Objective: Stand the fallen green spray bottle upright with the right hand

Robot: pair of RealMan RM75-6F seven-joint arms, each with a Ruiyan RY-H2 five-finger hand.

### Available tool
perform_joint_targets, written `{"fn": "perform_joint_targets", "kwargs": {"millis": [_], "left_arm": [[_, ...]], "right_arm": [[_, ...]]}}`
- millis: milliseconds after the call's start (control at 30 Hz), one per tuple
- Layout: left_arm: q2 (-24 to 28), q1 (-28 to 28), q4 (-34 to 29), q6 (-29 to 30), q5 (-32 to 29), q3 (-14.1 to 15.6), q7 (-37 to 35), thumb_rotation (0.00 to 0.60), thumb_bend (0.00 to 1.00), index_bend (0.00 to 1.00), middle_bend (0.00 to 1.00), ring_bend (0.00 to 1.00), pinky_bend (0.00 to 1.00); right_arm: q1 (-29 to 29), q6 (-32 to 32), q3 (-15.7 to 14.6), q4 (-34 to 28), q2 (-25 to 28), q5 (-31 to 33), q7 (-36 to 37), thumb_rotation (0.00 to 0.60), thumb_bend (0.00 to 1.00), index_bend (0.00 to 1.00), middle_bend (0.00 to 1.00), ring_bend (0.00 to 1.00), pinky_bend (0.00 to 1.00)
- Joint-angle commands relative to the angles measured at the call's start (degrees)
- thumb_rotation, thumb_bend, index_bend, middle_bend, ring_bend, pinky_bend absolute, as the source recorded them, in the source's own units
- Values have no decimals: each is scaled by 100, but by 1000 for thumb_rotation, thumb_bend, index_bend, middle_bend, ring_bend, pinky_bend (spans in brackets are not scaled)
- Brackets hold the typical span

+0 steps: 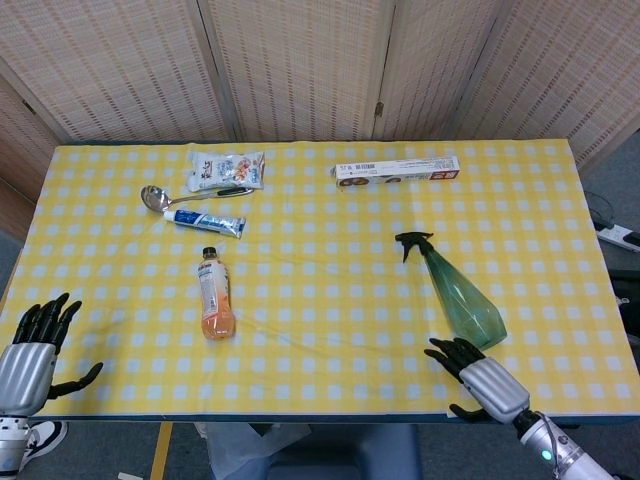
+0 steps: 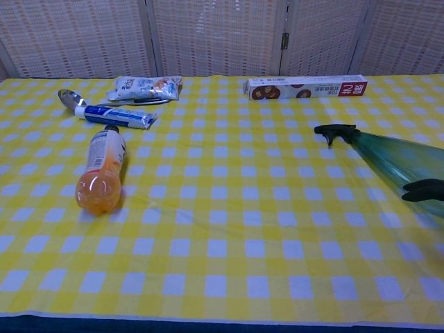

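The green spray bottle [image 1: 458,292] lies on its side on the yellow checked table [image 1: 330,300], black trigger head toward the far side; the chest view shows the green spray bottle [image 2: 395,161] at the right edge. My right hand [image 1: 482,378] hovers at the table's near edge just below the bottle's wide base, fingers spread, holding nothing. Its dark fingertips [image 2: 423,189] show at the right edge of the chest view over the bottle's base. My left hand [image 1: 30,352] hangs off the near left corner, fingers apart and empty.
An orange drink bottle [image 1: 214,296] lies left of centre. Behind it are a toothpaste tube [image 1: 205,219], a spoon [image 1: 160,196] and a snack pouch [image 1: 227,170]. A long box [image 1: 396,168] lies at the far side.
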Motion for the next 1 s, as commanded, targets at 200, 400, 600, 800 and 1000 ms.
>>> {"fn": "perform_joint_targets", "kwargs": {"millis": [200, 400, 600, 800, 1000], "left_arm": [[2, 25, 36, 27, -45, -21, -44, 422, 273, 0, 0, 0, 0], [-38, -18, 75, -77, -98, -29, 0, 418, 274, 0, 0, 0, 0], [-77, -36, 103, -115, -130, -39, 48, 420, 274, 0, 0, 0, 0], [-88, -55, 123, -156, -166, -51, 27, 421, 274, 0, 0, 0, 0], [-77, -28, 150, -85, -247, -113, -26, 422, 274, 0, 0, 0, 0]], "right_arm": [[482, -593, -182, 569, -288, 134, 1164, 600, 338, 0, 0, 0, 0], [564, -741, -28, 905, -272, 605, 1312, 600, 338, 0, 0, 0, 0], [526, -695, 140, 1182, -194, 1028, 1403, 600, 338, 0, 0, 0, 0], [730, -1213, 304, 1528, -114, 1507, 1475, 600, 339, 0, 0, 0, 0], [1055, -1873, 559, 1869, -92, 2056, 1135, 600, 338, 0, 0, 0, 0]]}}
